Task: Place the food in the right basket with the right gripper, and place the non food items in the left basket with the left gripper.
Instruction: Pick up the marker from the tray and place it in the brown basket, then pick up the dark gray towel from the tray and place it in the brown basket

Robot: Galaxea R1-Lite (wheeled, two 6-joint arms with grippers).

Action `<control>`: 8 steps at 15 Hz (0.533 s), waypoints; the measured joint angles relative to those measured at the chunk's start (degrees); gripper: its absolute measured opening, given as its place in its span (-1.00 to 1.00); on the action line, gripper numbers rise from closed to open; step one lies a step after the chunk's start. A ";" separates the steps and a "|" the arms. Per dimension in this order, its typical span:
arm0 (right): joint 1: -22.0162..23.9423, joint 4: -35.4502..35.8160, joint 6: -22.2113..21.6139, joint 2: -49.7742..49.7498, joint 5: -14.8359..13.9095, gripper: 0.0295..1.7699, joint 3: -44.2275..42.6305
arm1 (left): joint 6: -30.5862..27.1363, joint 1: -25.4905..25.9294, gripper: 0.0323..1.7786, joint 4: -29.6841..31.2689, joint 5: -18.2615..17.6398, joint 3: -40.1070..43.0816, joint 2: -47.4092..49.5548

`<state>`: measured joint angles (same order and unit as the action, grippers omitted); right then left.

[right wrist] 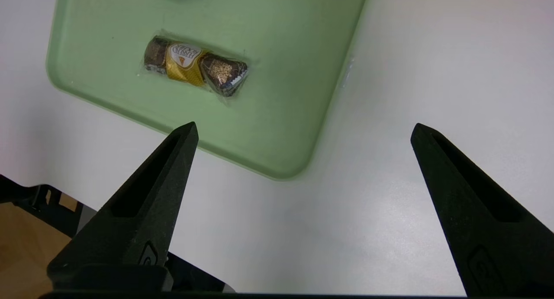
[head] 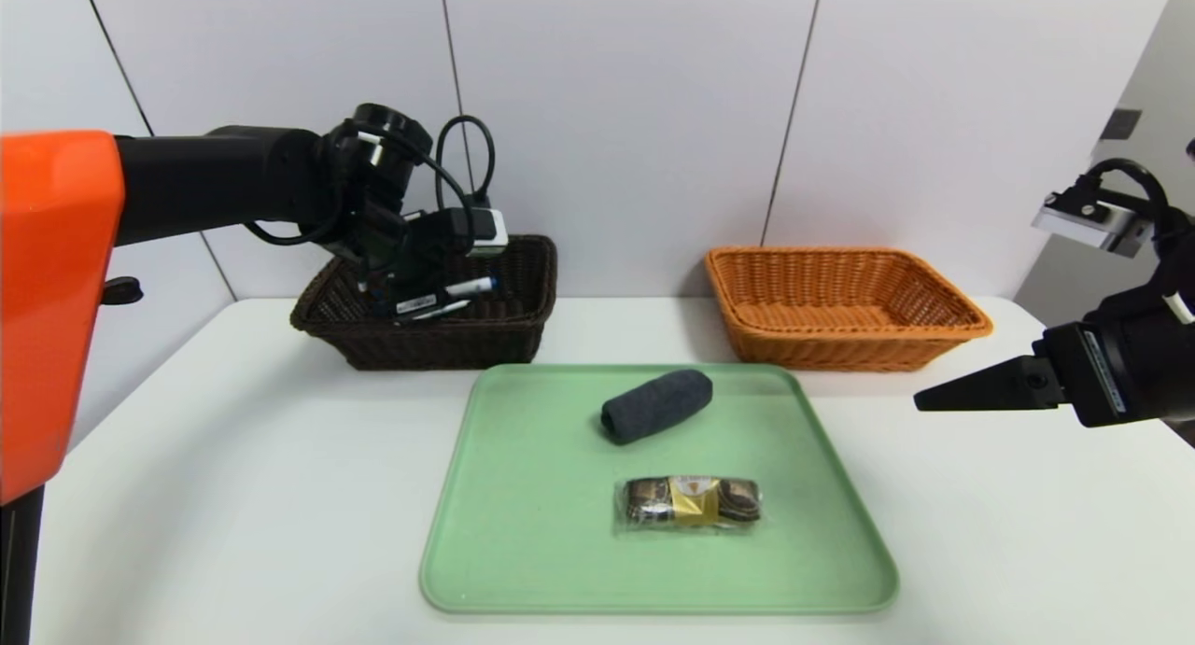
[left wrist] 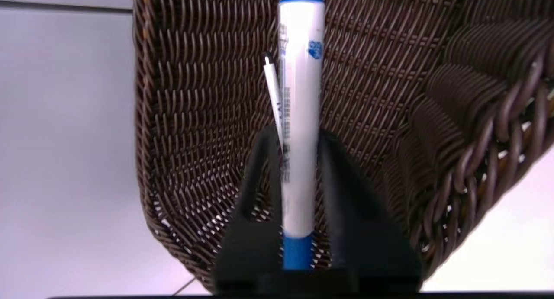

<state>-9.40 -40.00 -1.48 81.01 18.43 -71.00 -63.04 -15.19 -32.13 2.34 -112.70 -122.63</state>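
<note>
A: White table [head: 233,458], green tray [head: 523,570]. Left gripper [left wrist: 298,139]?
B: Over dark basket [head: 523,281], marker [left wrist: 301,117] btwn fingers; grip or release, can't tell.
A: Right gripper [right wrist: 303,130]?
B: Spread wide, chocolate [right wrist: 194,67] ahead on tray.

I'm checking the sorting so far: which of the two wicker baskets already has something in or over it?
The dark brown basket on the left: the left gripper holds a blue-capped marker inside it. The orange basket on the right holds nothing.
</note>
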 joint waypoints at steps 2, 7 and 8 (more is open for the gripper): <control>0.06 0.04 -0.01 -0.02 0.00 0.92 0.07 | 0.80 -0.07 -0.22 0.09 0.07 -0.09 -0.48; 0.04 -0.05 -0.09 -0.17 0.02 0.92 0.11 | 4.08 -0.18 0.32 1.62 0.09 -0.59 1.21; 0.04 -0.05 -0.09 -0.26 0.00 0.92 0.22 | 6.67 -0.18 0.40 3.01 0.09 -0.63 1.99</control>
<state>-9.36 -40.05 -1.56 80.75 18.43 -70.78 -56.37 -15.37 -29.12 2.43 -113.34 -120.64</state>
